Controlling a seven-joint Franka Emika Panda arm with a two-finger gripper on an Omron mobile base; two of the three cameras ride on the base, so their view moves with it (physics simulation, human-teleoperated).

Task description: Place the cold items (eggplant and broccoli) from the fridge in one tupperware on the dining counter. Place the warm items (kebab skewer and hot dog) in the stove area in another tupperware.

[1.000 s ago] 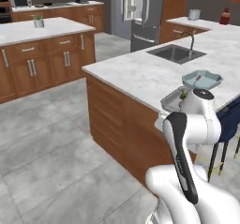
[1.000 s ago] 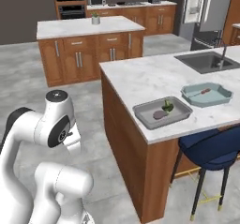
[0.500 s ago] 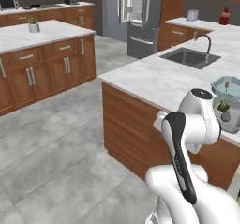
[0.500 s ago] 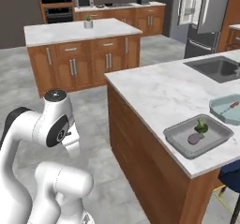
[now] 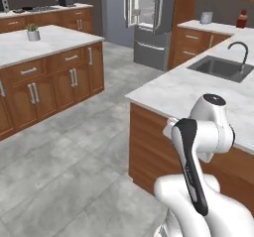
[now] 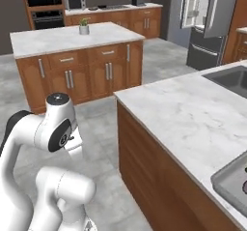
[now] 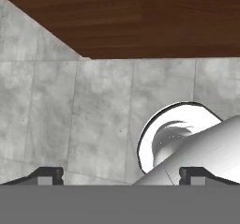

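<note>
1. Grey floor tiles (image 5: 64, 151) run between wooden cabinets in this rendered kitchen, with a marble island (image 6: 67, 36) at the far side carrying a small potted plant (image 6: 84, 26).
2. Nearest the robot is the marble tabletop (image 6: 193, 114) of the dining counter, with a sink (image 5: 221, 67) and its curved faucet (image 5: 241, 50) set into it further along.
3. At the lower right edge of the right base view, the corner of a grey tupperware (image 6: 234, 185) rests on that tabletop near its front edge, probably put there so it is easy to reach.
4. Across the room the fridge (image 5: 149, 20) stands with its doors open, which suits fetching the cold items; the eggplant and broccoli are in the grey tupperware, not inside it.
5. A stove area with a microwave (image 6: 75, 2) sits along the back wall; the kebab skewer and hot dog are too small to tell.
6. Folded close above its base, the arm (image 5: 198, 147) looks tucked in for driving.
7. Pointing down at the floor in the hand view, the fingers (image 7: 44, 175) are spread wide with nothing between them.
</note>
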